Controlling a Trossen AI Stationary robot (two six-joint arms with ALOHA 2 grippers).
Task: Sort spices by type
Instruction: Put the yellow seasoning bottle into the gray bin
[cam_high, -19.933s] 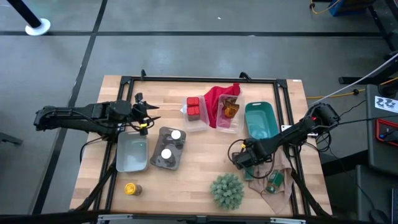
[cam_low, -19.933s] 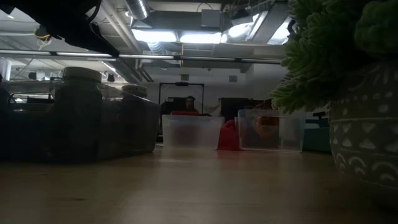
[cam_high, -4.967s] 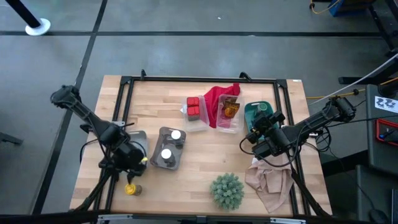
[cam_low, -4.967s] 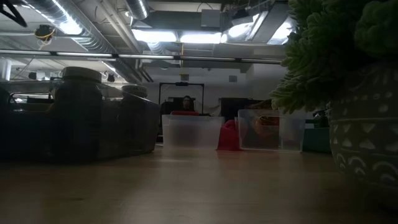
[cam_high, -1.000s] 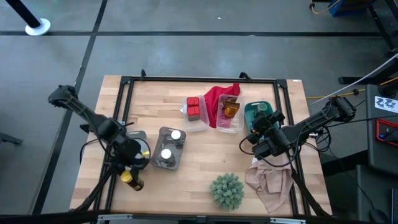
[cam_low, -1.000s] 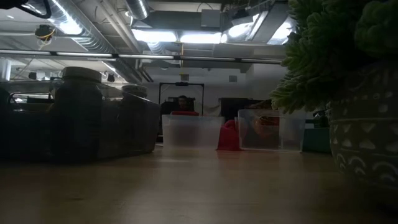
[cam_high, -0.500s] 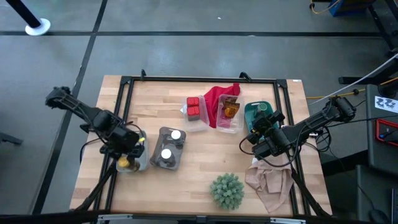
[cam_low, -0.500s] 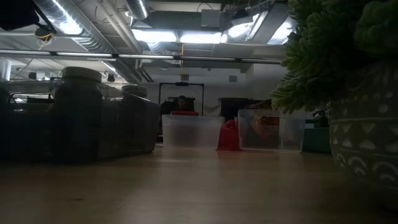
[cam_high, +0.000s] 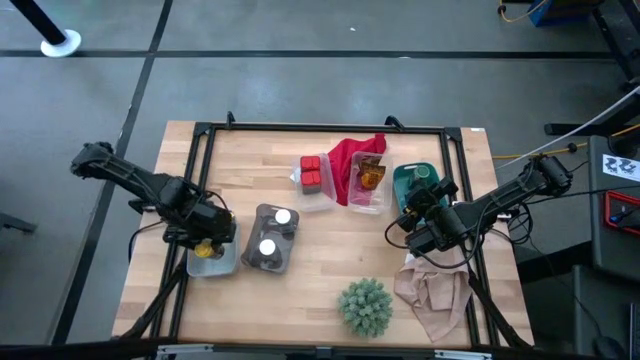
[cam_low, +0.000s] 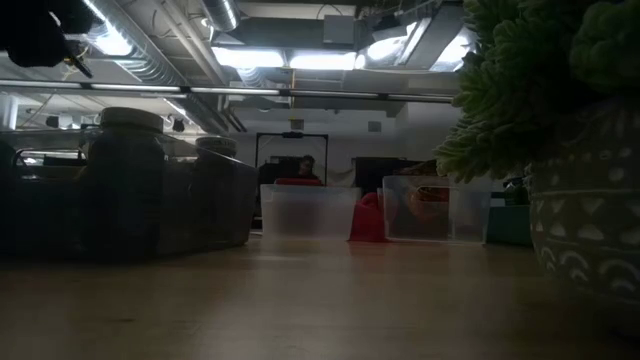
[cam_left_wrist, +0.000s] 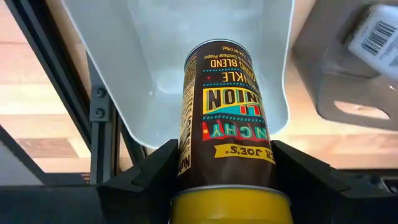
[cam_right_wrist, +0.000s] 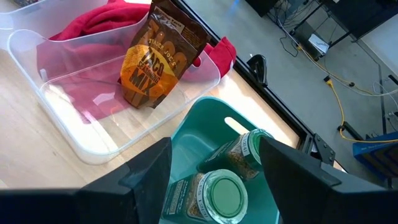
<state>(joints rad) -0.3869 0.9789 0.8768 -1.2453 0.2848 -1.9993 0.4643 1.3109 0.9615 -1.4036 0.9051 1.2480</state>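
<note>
I see left gripper clamped on yellow-capped jar, brown label, held over pale tray. Grey tray beside it, on wood table.

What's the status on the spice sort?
Left end effector grips yellow-capped jar over pale bin. Right end effector open above teal bin. Nothing blocking.

The left arm reaches in from the counter's left edge, elbow bent, wrist angled down. Its left end effector is clamped on a yellow-capped jar, fingers on either side. The right arm stretches in from the right; its right end effector appears spread wide and empty.
</note>
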